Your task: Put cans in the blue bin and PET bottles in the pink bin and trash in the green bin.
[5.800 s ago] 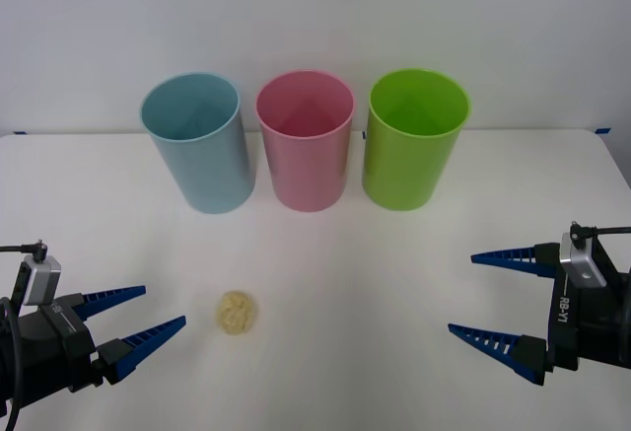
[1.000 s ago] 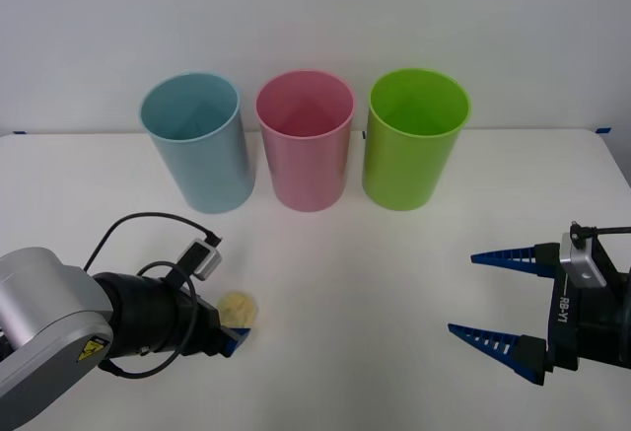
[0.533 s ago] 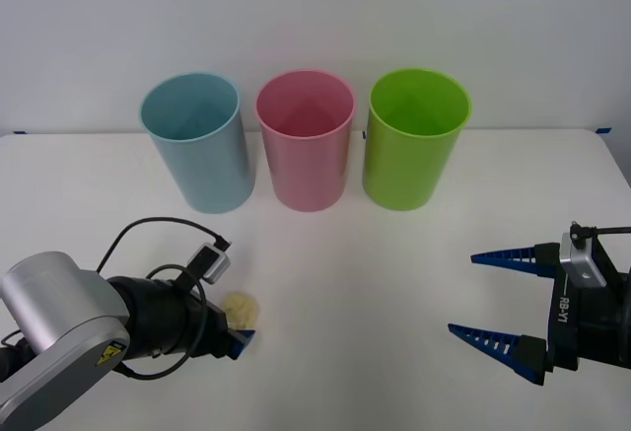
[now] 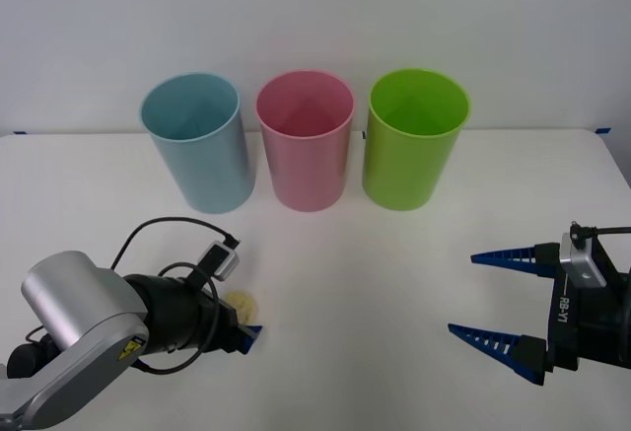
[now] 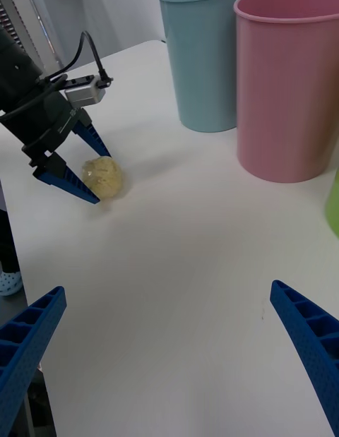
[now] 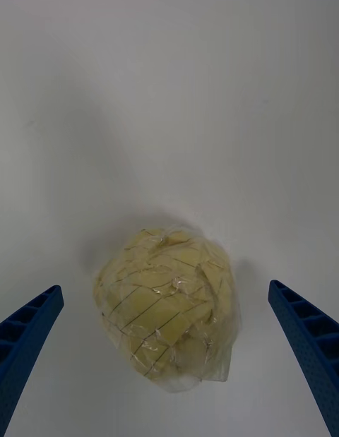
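The trash [image 4: 243, 303], a pale yellow crumpled ball in clear wrap, lies on the white table at the front left. My left gripper [image 4: 243, 317] is low over the table and open. Its blue fingers [image 5: 69, 183] stand on either side of the trash [image 5: 104, 177] without touching it. In the left wrist view the trash [image 6: 166, 310] sits between the two fingertips [image 6: 32, 331]. My right gripper [image 4: 461, 293] waits open and holding nothing at the front right. The blue bin [image 4: 197, 145], pink bin [image 4: 306, 145] and green bin [image 4: 414, 145] stand upright in a row at the back.
A black cable loops over the left wrist [image 4: 163, 229]. White table [image 4: 355, 283] stretches between the two arms and in front of the bins. A pale wall rises behind the bins.
My left arm has pushed forward and to the right, bringing its open fingers around the trash. The trash, the bins and my right arm have stayed put.
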Tool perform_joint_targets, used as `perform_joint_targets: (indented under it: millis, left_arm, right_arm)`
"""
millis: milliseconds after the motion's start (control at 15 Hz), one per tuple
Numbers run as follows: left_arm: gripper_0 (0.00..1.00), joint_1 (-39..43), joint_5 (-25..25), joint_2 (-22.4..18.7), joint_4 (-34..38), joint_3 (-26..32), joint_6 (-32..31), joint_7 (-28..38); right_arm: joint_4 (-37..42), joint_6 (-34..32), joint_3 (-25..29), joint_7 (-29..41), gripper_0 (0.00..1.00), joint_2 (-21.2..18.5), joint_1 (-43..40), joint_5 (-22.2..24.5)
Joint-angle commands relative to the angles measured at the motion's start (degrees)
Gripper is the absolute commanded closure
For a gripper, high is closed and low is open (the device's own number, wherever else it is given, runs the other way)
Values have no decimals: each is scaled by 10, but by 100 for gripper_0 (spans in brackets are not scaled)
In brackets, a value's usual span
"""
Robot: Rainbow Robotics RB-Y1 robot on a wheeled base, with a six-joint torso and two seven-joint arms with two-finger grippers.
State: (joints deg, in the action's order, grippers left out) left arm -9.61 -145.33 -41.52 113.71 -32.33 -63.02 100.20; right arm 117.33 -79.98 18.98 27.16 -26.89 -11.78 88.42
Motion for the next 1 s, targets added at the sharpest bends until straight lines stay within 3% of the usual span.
perform_joint_targets:
  millis: [67,333,667,800,933,1000]
  left_arm:
    - [0,-8,-6,10,-12,-5,0,0]
    - [0,-11,-17,24,-17,-5,-10,0]
    - [7,-13,-29,25,-21,-6,-10,-4]
    - [39,-15,-39,27,-31,-17,-3,-5]
    - [88,-16,-43,27,-34,-21,-2,-6]
    - [100,-17,-47,28,-34,-23,-2,-6]
  right_arm:
    - [0,0,0,0,0,0,0,0]
    - [0,0,0,0,0,0,0,0]
    - [0,0,0,0,0,0,0,0]
    - [0,0,0,0,0,0,0,0]
    - [0,0,0,0,0,0,0,0]
    - [0,0,0,0,0,0,0,0]
